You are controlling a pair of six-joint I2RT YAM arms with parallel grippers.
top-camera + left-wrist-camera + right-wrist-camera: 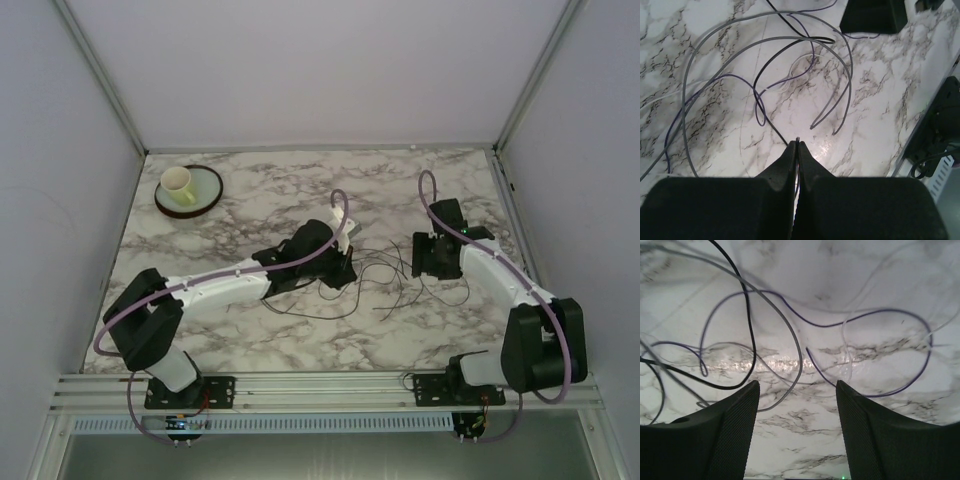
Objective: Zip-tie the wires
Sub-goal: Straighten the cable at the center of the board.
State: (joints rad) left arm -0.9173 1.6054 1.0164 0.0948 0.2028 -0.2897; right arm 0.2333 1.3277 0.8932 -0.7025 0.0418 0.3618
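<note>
The wires [385, 275] lie in loose loops on the marble table between my two grippers: thin black, grey and purple strands. In the left wrist view the wires [790, 75] curl just ahead of my left gripper [798, 144], which is shut with the end of a thin dark strip showing between its tips. A black wire [771, 127] runs down to the left finger. In the right wrist view my right gripper [797, 385] is open and empty, low over the wires [790, 340]. From above, the left gripper [338, 268] and right gripper [428, 262] face each other.
A yellow cup [178, 183] stands on a green plate [205, 196] at the far left corner. The enclosure's metal posts and walls border the table. The right gripper's black body [872, 15] shows at the top of the left wrist view.
</note>
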